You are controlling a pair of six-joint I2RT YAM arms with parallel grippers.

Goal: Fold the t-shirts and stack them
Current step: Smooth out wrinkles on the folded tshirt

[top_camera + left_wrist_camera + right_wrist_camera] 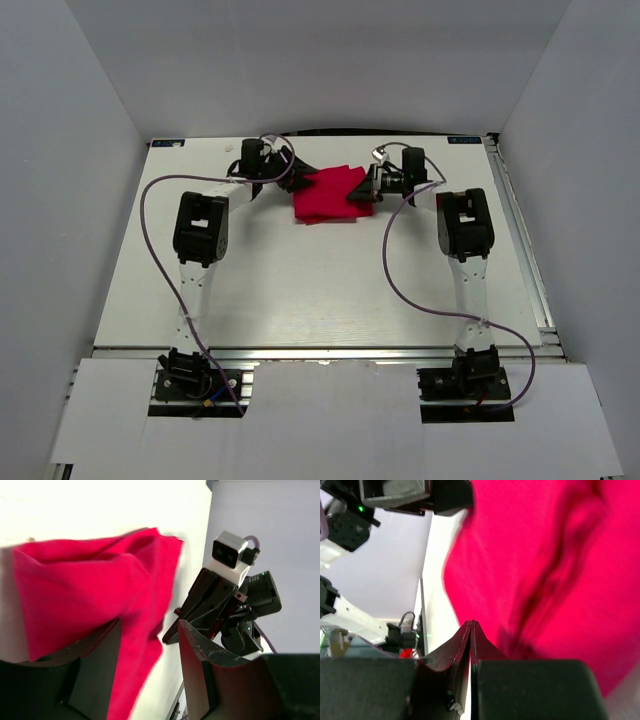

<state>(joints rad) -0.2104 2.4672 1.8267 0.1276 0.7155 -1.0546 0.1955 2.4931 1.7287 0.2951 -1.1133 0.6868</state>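
The red t-shirt [325, 198] lies folded into a rough rectangle at the far middle of the table, between both grippers. My left gripper [285, 178] is at its left edge. In the left wrist view the left gripper [149, 625] is open, and the shirt [90, 575] lies beneath the open fingers. My right gripper [368, 187] is at the shirt's right edge. In the right wrist view the right gripper [471, 624] is pressed shut, with the shirt [545, 555] right against its tips, but not pinched between them. No white label shows.
The white table [320, 290] is boxed in by grey walls on three sides, with a rail along its right edge [525, 250]. The right arm's wrist [225, 600] shows close across the shirt in the left wrist view. Purple cables [400, 270] loop over the table.
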